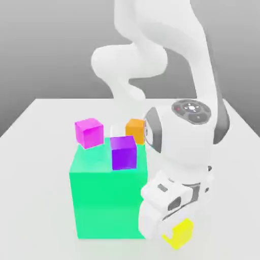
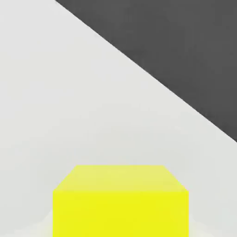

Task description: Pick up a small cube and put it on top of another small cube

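Yellow is the colour of the small cube (image 1: pixel 179 234) nearest the camera in the exterior view; it sits on the white table (image 1: pixel 40 203) at the front edge, directly below the robot's hand. The gripper (image 1: pixel 170 231) is lowered over this cube, and the hand body hides the fingertips, so whether the fingers are spread, closing or clamped on the cube cannot be told from either view. In the hand view the yellow cube (image 2: pixel 120 203) fills the lower centre of the picture with bare table (image 2: pixel 69 92) around it, which suggests the hand is aligned on it as the pick target; no fingers appear in that view. Just beside the hand, toward the exterior view's left, stands a large green block (image 1: pixel 104 198), a raised platform far bigger than the small cubes. On its top face rests a purple cube (image 1: pixel 124 152) near the front, and a magenta cube (image 1: pixel 89 132) sits at the far left corner, tilted slightly. Behind the block, an orange cube (image 1: pixel 135 130) is partly visible; whether it rests on the table or the block cannot be told. Judged from this layout, the task is at the grasp stage, and any of the other small cubes could serve as the stacking base. The green block stands close to the hand, so a lift probably needs to go straight up before any sideways travel.
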`<action>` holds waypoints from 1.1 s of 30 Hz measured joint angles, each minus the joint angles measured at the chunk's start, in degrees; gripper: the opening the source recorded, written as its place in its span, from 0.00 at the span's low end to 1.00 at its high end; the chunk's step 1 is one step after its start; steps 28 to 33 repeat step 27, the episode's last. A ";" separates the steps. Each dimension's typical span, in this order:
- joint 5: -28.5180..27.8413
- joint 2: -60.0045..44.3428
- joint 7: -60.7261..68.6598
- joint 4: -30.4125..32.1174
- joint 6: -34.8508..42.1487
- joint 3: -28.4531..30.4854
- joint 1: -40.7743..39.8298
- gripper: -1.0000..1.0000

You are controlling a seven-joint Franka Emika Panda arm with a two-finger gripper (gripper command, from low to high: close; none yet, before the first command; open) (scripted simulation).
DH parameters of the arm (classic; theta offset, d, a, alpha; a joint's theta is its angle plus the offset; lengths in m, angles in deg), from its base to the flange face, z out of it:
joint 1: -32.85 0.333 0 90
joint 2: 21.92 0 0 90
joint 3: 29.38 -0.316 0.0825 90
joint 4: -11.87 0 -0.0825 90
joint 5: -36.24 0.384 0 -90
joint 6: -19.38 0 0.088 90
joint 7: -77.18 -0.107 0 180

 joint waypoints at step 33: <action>0.09 34.54 -24.31 8.32 28.32 2.51 -9.81 1.00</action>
